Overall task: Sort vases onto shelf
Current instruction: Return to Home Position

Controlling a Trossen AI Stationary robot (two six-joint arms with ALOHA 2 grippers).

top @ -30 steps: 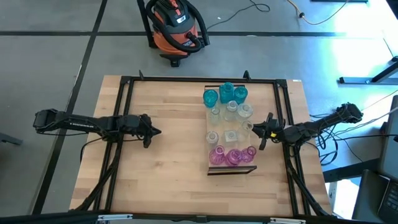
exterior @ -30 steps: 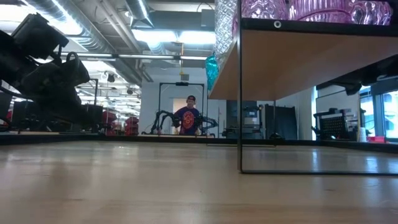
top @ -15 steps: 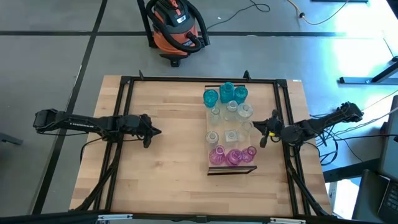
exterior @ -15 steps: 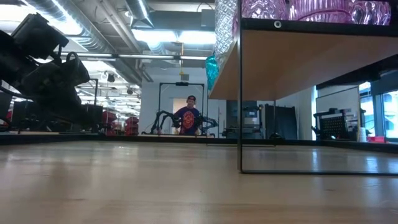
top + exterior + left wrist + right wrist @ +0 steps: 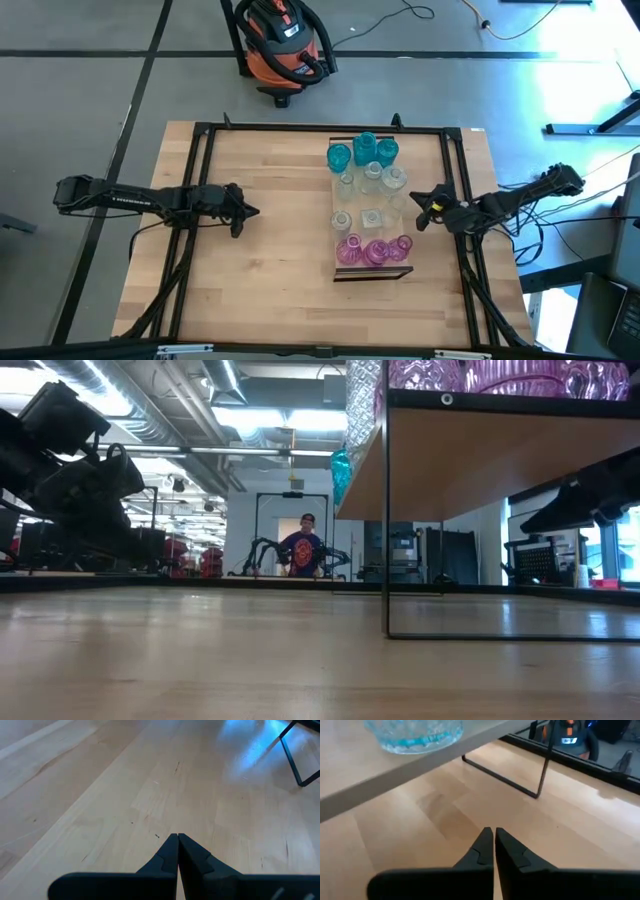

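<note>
Overhead, the shelf [image 5: 372,272] sits right of centre on the table [image 5: 270,260], with teal vases [image 5: 364,150] uppermost, clear vases [image 5: 371,195] in the middle and pink vases [image 5: 375,250] lowest. The left gripper [image 5: 252,211] hangs left of centre, and the right gripper [image 5: 418,206] is just off the shelf's right edge.

Low view: the shelf's underside fills the upper right, and a person [image 5: 305,550] stands mid-frame.

Wrist views: both grippers' fingers are pressed together, empty.

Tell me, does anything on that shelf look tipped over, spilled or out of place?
Nothing stands out. On the shelf the teal vases, clear vases and pink vases stand upright in separate colour groups, none tipped or broken. The left gripper and right gripper are shut, off the shelf.
</note>
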